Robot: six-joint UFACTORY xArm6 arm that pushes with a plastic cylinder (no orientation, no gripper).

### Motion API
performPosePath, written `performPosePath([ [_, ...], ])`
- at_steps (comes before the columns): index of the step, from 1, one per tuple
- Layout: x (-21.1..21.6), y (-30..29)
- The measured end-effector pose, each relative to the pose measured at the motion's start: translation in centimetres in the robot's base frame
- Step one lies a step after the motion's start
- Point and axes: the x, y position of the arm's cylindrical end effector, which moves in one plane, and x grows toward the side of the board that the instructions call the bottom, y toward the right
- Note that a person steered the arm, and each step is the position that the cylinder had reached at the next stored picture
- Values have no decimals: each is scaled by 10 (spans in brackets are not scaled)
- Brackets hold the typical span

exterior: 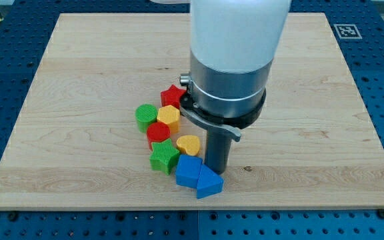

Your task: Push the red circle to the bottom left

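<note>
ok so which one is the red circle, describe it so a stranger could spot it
On the wooden board, find the block cluster left of the dark rod. The red circle sits mid-cluster, below the yellow hexagon, above the green star and right of the green circle. Unlike the red star, it's round.

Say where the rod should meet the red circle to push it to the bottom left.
No jaws here, so it is a push. Meet the red circle on its upper-right edge and drive toward the view's bottom left. The yellow block sits against that side, so access looks tight. My tip now stands right of it, by the blue blocks.
</note>
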Motion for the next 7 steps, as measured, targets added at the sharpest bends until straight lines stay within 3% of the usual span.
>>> performPosePath([
  [2,-31,-12],
  [5,-72,-77],
  [7,-52,-57],
])
